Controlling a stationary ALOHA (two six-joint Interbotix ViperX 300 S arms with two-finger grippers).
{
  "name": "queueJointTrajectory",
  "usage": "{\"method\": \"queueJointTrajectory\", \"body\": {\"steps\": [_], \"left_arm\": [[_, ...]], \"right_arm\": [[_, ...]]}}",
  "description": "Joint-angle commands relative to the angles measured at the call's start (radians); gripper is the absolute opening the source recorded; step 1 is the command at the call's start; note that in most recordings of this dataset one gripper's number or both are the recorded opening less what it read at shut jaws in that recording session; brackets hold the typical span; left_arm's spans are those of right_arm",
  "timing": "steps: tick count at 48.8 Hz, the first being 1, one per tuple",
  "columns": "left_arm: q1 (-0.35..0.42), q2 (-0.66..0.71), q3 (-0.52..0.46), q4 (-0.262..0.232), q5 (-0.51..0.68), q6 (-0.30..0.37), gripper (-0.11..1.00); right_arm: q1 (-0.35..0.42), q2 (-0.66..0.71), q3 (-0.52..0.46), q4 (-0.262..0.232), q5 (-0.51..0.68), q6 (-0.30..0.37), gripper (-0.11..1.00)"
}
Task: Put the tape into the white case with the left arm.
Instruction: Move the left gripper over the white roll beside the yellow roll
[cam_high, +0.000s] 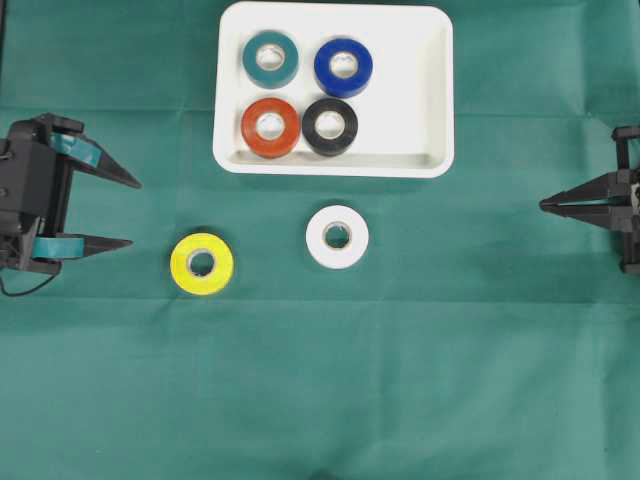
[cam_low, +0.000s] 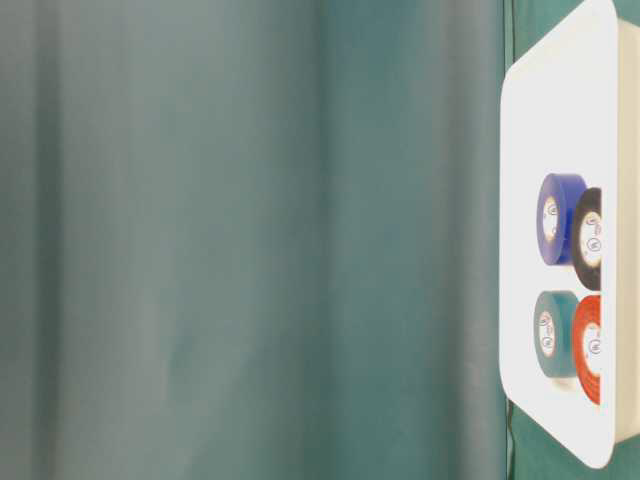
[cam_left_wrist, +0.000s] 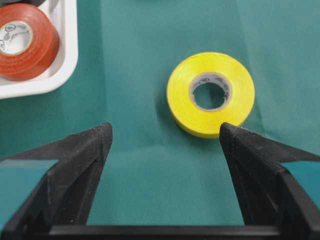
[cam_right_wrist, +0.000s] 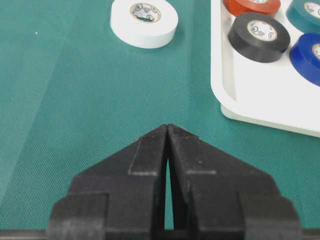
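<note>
The yellow tape roll (cam_high: 201, 264) lies flat on the green cloth (cam_high: 400, 380) of the counter, outside the white case (cam_high: 440, 100) and nearest the left hand (cam_high: 132, 213). A white tape roll (cam_high: 337, 237) lies near it, just below the case rim, also still out. Inside the case sit four rolls: teal (cam_high: 270, 58), blue (cam_high: 343, 66), red (cam_high: 270, 127) and black (cam_high: 330, 126), crowded to its left half, with the right half bare.

The left hand hangs released, its pointed fingers (cam_left_wrist: 87, 150) spread wide and holding nothing. In the left wrist view the yellow roll sits ahead of it but off toward the right finger, not centred in the gap. The right hand (cam_high: 545, 206) rests clenched and empty at the far right edge, well apart from everything.

The likely risk lies in that offset: if the hand advances as it points, the right finger could strike the roll's edge and shove it across the cloth instead of straddling it. A shallow pinch on the smooth rim could also let the roll slip. At the case, lowering onto the red roll's corner could leave the tape stacked or tilted on the rim.
</note>
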Motion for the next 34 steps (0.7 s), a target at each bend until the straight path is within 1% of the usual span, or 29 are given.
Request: {"method": "queueJointTrajectory", "body": {"steps": [1,13,34], "left_arm": [[-0.005,0.023,-0.035,-0.002,-0.006,0.000,0.86],[-0.037,0.178,-0.127,0.000,-0.040,0.008,0.86],[-0.041,0.520,-0.373,0.002,-0.043,0.011,0.86]], "right_arm": [[0.000,0.005,-0.011,-0.002,-0.011,-0.002,-0.09],[-0.002,0.005,-0.011,-0.002,-0.011,-0.002,-0.09],[-0.002,0.005,-0.011,-0.002,-0.011,-0.002,-0.09]]}}
